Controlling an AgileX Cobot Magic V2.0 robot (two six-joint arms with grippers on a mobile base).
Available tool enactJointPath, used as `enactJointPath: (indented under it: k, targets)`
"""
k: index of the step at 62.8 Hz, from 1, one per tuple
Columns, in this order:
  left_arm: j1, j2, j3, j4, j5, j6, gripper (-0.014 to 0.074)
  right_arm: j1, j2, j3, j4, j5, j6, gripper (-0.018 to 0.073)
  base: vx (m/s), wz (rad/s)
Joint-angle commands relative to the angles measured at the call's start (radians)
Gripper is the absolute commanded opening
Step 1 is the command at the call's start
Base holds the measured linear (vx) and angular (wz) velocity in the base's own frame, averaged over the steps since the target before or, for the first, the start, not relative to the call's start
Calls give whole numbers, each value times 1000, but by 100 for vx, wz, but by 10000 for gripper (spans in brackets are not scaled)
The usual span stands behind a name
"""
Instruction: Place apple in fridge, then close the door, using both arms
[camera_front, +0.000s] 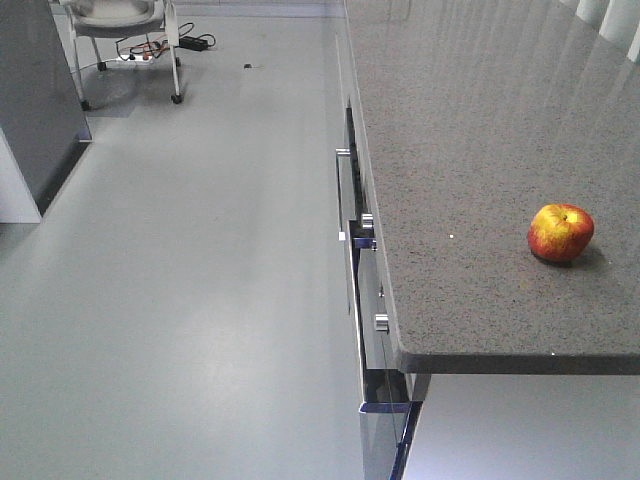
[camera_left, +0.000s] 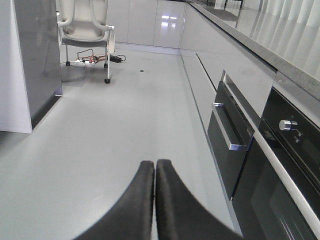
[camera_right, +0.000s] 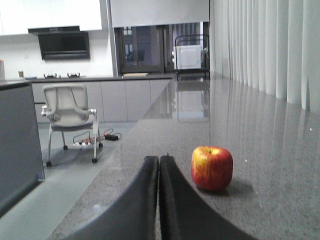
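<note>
The apple (camera_front: 560, 232), red with yellow patches, rests upright on the grey speckled countertop (camera_front: 460, 140) near its front right part. In the right wrist view the apple (camera_right: 212, 168) lies just right of and slightly beyond my right gripper (camera_right: 159, 159), which is shut and empty, low over the counter. My left gripper (camera_left: 154, 162) is shut with nothing in it, hanging over the grey floor beside the ovens. The dark grey fridge (camera_front: 35, 110) stands at the far left; only its side shows. Its door cannot be made out. Neither arm shows in the front view.
Built-in ovens with metal handles (camera_left: 230, 132) and knobs line the cabinet front under the counter. A white wheeled chair (camera_left: 85, 27) and a power strip with cables (camera_left: 95, 59) sit at the far end of the floor. Curtains (camera_right: 270, 45) hang behind the counter.
</note>
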Motion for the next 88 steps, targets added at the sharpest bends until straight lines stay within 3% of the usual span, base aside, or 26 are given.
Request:
enactJointPath:
  k: [1,7,11,21,29,39,48,54,58,65,78,88]
  targets:
    - [1,-6,26,-2,-70,-7,-6,-4,-16,15,10,-139,18,-3,0,0]
    - [1,-6,26,-2,-70,-7,-6,-4,-16,13,82,-229,83,-3,0,0]
    - [1,-6,26,-2,-70,-7,-6,-4,-16,-2,125,-219,141,-3,0,0]
    - [1,-6,26,-2,-70,-7,-6,-4,15,-198,101,154,151,-3,0,0]
    - [1,-6,26,-2,-70,-7,-6,-4,132,-430,69,413,65,-3,0,0]
    - [1,-6,26,-2,-70,-7,-6,-4,351,-681,77,514,-113,17,0,0]
    - [1,-6,26,-2,-70,-7,-6,-4,555,-843,77,516,-174,154,0,0]
    - [1,-6,26,-2,-70,-7,-6,-4,675,-921,77,510,-187,347,0,0]
    - [1,-6,26,-2,-70,-7,-6,-4,743,-941,70,481,-187,527,0,0]
    - [1,-6,26,-2,-70,-7,-6,-4,821,-940,50,441,-192,730,0,0]
    - [1,-6,26,-2,-70,-7,-6,-7,933,-954,41,450,-187,712,0,0]
    - [1,-6,26,-2,-70,-7,-6,-7,1045,-1098,44,607,-187,685,0,0]
